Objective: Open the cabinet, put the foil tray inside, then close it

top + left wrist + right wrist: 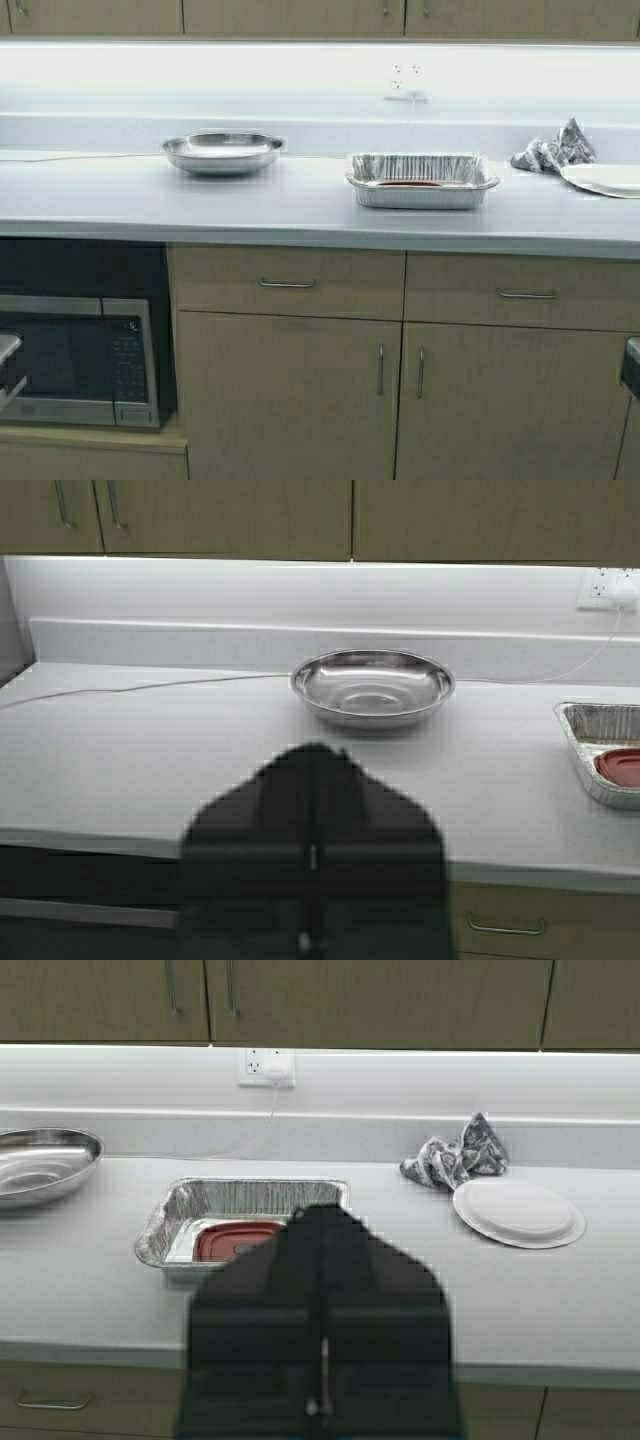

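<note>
Left gripper (312,780): low, pulled back from the counter edge, fingers pressed together, holding nothing; faces the steel bowl.
Right gripper (322,1245): also low and back from the counter edge, fingers together, nothing in them; faces the foil tray.
Foil tray (421,180): sits flat on the countertop, right of centre, well apart from both grippers; ribbed shiny sides, rolled rim.
Tray contents: a red lid (232,1240) lies flat on the tray floor.
Cabinet (290,17): overhead, only the bottom strip of its doors shows; doors look shut, slim handles hang down near the seams.
Steel bowl (222,152): on the counter to the left of the tray, apart from it, upright.
White plate (606,179): far right on the counter, flat.
Crumpled cloth (555,150): just behind the plate, by the backsplash.
Wall socket (266,1066): on the backsplash behind the tray, thin cable running left along the counter.
Microwave (85,360): under the counter, lower left.
Base cabinets (400,390): below the counter, drawers above, all shut.
</note>
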Controlling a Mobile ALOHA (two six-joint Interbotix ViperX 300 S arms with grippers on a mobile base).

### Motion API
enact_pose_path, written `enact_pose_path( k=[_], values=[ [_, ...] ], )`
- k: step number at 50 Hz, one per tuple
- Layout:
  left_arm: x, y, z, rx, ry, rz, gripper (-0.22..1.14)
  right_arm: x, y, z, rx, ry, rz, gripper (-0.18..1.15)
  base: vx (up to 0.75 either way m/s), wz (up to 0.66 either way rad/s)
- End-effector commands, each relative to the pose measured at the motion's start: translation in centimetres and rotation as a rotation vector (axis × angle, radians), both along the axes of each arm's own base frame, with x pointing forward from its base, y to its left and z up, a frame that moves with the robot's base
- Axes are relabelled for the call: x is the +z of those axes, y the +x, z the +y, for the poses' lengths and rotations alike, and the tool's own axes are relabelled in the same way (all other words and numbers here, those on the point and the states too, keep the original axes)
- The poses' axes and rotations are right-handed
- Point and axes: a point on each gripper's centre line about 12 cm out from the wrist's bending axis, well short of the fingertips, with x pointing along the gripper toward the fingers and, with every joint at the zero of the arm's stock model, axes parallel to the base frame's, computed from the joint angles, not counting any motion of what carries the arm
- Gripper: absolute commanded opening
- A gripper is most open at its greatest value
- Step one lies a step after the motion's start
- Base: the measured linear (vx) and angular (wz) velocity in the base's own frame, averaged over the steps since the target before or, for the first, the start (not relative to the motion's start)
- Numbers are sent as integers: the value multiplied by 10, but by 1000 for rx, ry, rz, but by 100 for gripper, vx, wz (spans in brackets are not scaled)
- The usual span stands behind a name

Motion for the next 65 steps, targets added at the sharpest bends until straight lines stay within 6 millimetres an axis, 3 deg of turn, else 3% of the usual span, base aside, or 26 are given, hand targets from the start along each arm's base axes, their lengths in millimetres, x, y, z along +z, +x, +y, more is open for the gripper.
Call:
enact_pose_path(
  k=[1,5,12,33,65],
  values=[
    [7,-2,-3,-17,27,-26,-1,-5,1,0,2,-11,15,4,1,-3],
    [4,-2,-4,-22,27,-21,8,-8,1,1,4,-21,23,9,2,-4],
    [-2,-3,-4,-24,17,-4,3,-5,3,1,5,-20,24,5,6,-11],
    [-5,7,-4,-27,-21,28,3,-13,6,1,6,-15,54,5,14,-6],
    [-12,13,-4,-27,-18,54,3,-8,4,1,5,-18,67,5,33,-1]
  ],
)
